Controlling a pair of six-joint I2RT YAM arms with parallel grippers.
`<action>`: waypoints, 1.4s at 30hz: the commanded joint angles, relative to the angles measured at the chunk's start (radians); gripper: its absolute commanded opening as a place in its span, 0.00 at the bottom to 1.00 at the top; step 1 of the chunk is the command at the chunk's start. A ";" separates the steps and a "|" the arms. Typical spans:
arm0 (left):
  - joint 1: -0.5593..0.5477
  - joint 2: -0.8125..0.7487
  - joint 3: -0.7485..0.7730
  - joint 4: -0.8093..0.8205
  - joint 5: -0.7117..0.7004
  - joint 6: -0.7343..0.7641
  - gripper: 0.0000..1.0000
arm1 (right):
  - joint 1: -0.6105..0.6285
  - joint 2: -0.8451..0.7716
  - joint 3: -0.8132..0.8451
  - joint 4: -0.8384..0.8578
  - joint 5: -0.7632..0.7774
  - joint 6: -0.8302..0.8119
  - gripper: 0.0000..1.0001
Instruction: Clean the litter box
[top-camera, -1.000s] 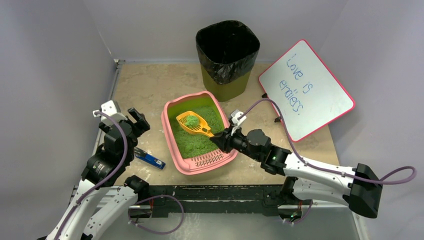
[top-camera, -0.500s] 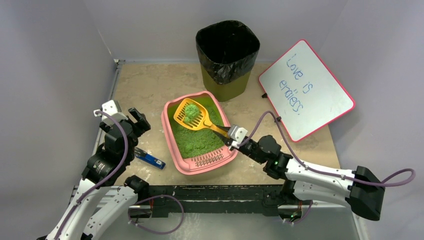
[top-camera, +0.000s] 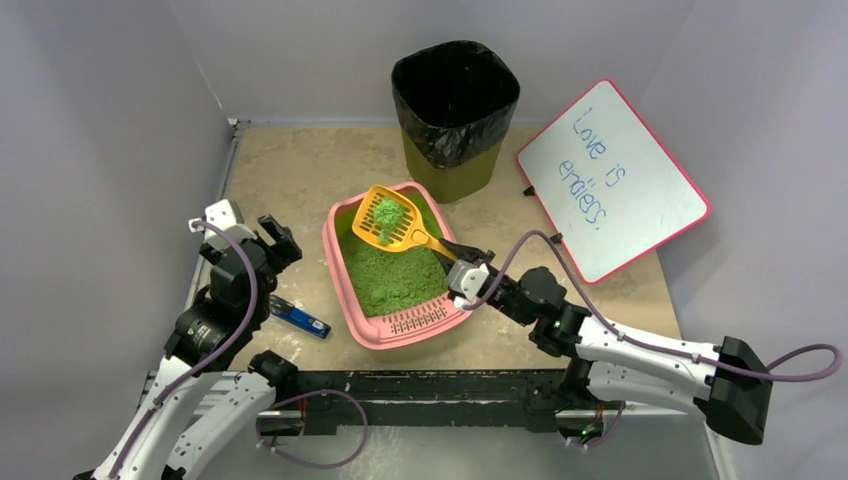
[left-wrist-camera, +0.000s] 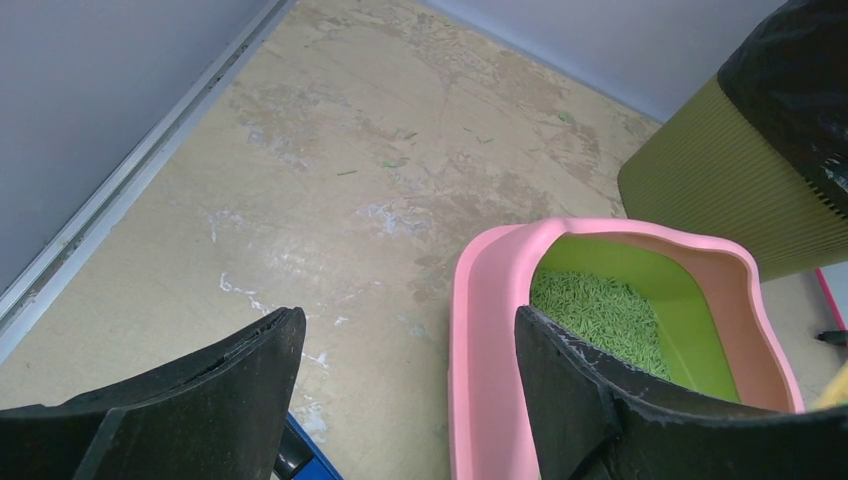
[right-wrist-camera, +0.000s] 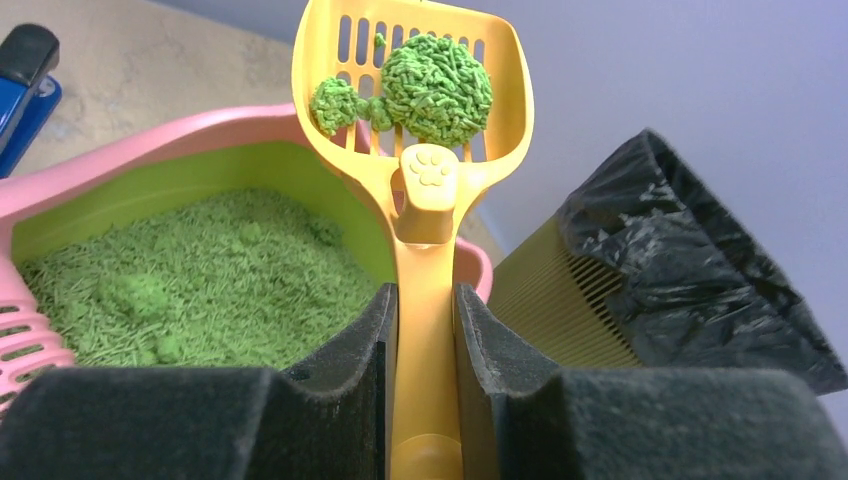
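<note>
The pink litter box (top-camera: 336, 270) lies mid-table, filled with green litter (top-camera: 395, 275), its grate lip toward me. My right gripper (top-camera: 462, 265) is shut on the handle of a yellow slotted scoop (top-camera: 388, 222). The scoop is held above the box's far end. In the right wrist view the scoop (right-wrist-camera: 425, 230) carries two green clumps (right-wrist-camera: 436, 88), and the fingers (right-wrist-camera: 360, 340) clamp its handle above the box rim (right-wrist-camera: 150, 140). My left gripper (top-camera: 275, 240) hangs open left of the box, with nothing between its fingers (left-wrist-camera: 250, 380). The box's pink rim (left-wrist-camera: 480, 330) shows beside them.
A tall olive bin (top-camera: 455, 110) lined with a black bag stands just behind the box, close to the scoop's head. A pink-framed whiteboard (top-camera: 610, 180) leans at the right. A blue object (top-camera: 300, 318) lies on the table left of the box.
My right gripper has lifted the scoop with its clumps out of the litter and carried it toward the box's far end, nearer the bin. The left arm has stayed still.
</note>
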 joint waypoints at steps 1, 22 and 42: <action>0.002 -0.009 0.003 0.035 -0.001 -0.004 0.77 | 0.001 0.016 0.142 -0.172 0.081 0.131 0.00; 0.002 0.028 0.002 0.052 0.043 0.017 0.77 | 0.001 0.015 0.409 -0.683 0.214 0.389 0.00; 0.002 0.021 -0.002 0.054 0.057 0.018 0.77 | -0.010 0.165 0.823 -0.940 0.305 0.359 0.00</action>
